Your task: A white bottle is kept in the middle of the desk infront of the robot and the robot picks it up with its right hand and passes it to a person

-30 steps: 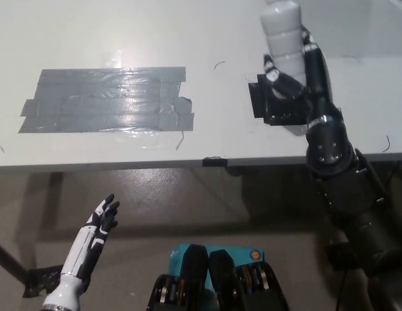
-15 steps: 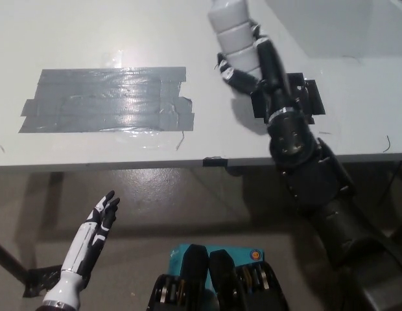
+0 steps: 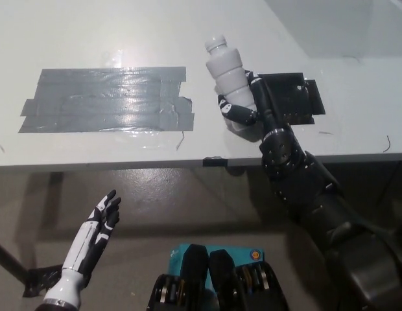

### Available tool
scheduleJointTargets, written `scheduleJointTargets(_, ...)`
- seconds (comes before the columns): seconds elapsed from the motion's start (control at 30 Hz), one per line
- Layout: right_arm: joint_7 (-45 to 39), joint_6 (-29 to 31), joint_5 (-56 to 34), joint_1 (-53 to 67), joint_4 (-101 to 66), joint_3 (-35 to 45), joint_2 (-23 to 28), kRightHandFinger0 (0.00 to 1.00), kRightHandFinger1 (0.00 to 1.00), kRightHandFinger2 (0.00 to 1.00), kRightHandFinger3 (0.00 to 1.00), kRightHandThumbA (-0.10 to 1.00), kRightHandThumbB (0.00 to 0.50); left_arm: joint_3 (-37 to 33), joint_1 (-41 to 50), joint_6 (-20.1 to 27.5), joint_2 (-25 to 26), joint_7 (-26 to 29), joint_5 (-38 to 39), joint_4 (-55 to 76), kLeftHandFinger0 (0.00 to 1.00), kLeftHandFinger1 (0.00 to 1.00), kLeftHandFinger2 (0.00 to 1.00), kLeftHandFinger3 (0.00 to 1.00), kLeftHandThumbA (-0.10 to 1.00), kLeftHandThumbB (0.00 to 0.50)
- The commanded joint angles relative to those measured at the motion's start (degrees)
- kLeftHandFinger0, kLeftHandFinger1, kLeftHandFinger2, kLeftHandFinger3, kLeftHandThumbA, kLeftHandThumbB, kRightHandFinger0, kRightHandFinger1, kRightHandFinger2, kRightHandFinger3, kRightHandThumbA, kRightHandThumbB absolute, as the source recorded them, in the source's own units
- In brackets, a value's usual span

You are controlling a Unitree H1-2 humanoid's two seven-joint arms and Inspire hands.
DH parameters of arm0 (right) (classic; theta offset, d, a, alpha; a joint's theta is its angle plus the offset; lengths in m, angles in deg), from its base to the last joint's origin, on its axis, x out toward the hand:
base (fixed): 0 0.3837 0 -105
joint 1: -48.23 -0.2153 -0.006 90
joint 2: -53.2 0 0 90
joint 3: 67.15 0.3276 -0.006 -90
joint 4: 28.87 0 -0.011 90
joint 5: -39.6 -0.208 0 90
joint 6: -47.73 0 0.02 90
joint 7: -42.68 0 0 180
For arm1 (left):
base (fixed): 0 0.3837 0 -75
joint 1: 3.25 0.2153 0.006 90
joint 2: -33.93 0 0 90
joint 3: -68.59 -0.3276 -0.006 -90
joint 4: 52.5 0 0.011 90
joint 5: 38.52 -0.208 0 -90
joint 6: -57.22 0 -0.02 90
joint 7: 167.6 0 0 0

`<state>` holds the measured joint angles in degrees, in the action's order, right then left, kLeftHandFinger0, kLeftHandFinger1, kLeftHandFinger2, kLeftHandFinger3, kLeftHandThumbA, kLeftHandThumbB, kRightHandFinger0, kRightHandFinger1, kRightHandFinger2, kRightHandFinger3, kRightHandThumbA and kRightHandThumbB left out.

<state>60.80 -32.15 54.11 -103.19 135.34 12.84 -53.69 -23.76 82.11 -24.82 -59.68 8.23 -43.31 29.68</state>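
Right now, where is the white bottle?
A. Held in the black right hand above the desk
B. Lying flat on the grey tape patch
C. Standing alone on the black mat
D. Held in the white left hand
A: the black right hand is closed around the white bottle, while the white left hand rests open below the desk edge.

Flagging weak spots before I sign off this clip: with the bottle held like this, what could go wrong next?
1. The right hand grips the white bottle only around its lower part, and the bottle tilts; it may slip or tip out.
2. The bottle hangs near the desk front edge; if dropped, it could fall to the floor.
3. No person is in view, so the handover may lack a receiver.

The left hand rests open below the desk.
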Motion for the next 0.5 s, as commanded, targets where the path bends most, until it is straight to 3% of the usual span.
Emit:
scheduleJointTargets(0.0, 2.6, 2.5, -0.5, -5.4, 0.2, 0.7, -0.8, 0.0, 0.45, 0.83, 0.85, -0.1, 0.146, 0.2, -0.9, 0.2, 0.5, -0.5, -0.1, 1.8, 0.96, 1.0, 1.0, 1.0, 0.92, 0.121)
scheduleJointTargets(0.23, 2.3, 3.7, -1.2, -6.3, -1.1, 1.3, -1.0, 0.0, 0.47, 0.85, 0.87, -0.1, 0.147, 0.0, -1.0, 0.4, 0.6, -0.6, -0.4, 1.6, 0.97, 1.0, 1.0, 1.0, 0.93, 0.127)
scheduleJointTargets(0.47, 2.4, 4.5, -0.5, -7.7, -2.0, 1.2, -1.0, 0.0, 0.46, 0.88, 0.82, -0.1, 0.148, 0.0, -1.1, 0.8, 0.7, -0.4, -0.8, 1.5, 1.0, 1.0, 1.0, 1.0, 0.92, 0.119)
